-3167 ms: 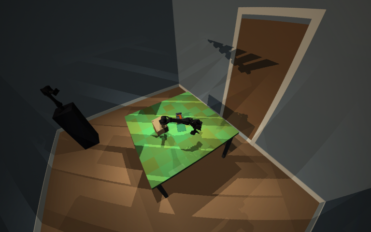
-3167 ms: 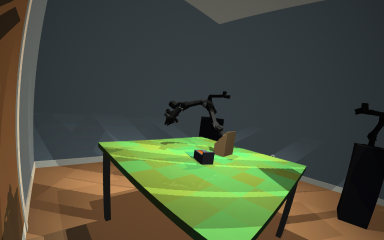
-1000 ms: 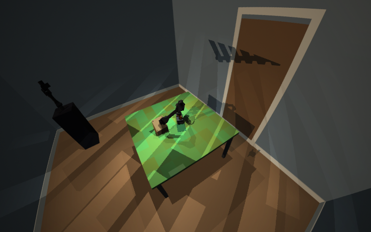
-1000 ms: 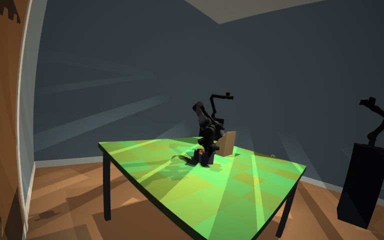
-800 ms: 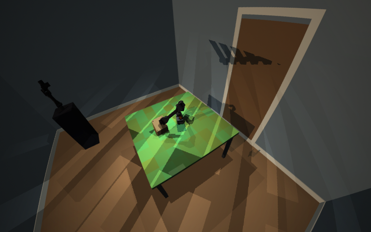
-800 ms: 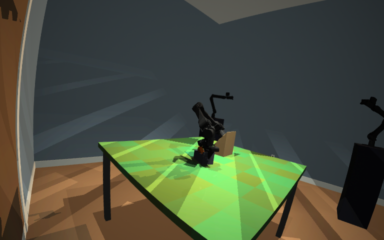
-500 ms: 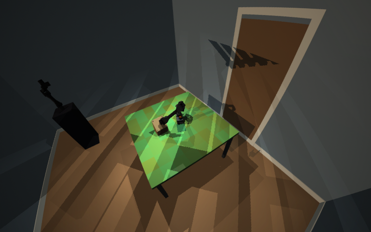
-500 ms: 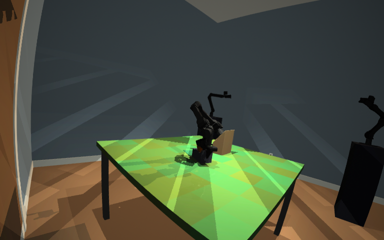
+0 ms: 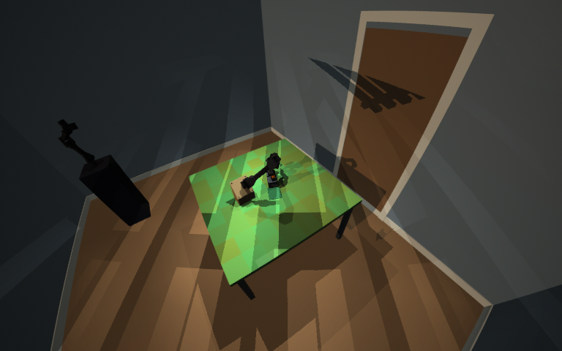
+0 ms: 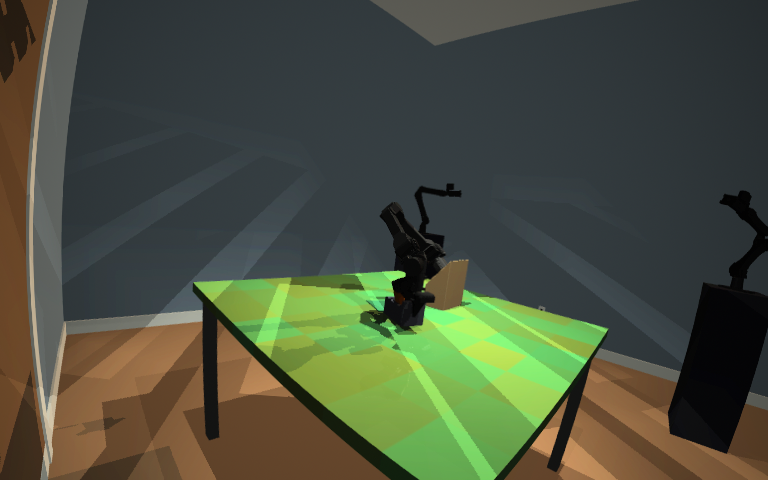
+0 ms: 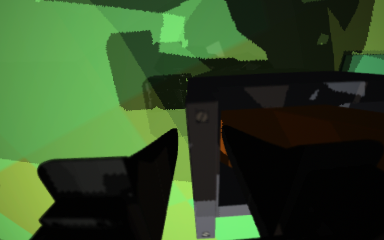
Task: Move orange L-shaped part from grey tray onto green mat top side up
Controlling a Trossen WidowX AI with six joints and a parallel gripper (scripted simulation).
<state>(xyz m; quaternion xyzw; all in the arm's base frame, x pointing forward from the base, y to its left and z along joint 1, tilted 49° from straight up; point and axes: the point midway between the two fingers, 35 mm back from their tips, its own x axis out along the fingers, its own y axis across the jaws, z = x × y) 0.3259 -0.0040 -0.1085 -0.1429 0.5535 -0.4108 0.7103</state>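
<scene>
The grey tray (image 9: 271,182) (image 10: 403,314) (image 11: 204,165) stands on the table. The orange part (image 9: 273,176) (image 10: 399,297) (image 11: 300,124) is in its pocket, in deep shadow. In the wrist view a dark gap shows below its left end; whether it lies flush or tipped I cannot tell. My gripper (image 11: 200,130) is partly open, the tray's side wall between its fingers. It is low at the tray: the left finger is outside the tray's side wall, the right finger is over the pocket and hides much of the part. Contact cannot be told. The green mat (image 9: 274,193) (image 11: 368,64) lies beside the tray.
A tan block (image 9: 241,189) (image 10: 448,287) stands on the table (image 9: 232,265) (image 10: 362,356) at the arm's base. Dark pedestals with other arms stand beyond the table. Patchy light and strong shadows cross the table.
</scene>
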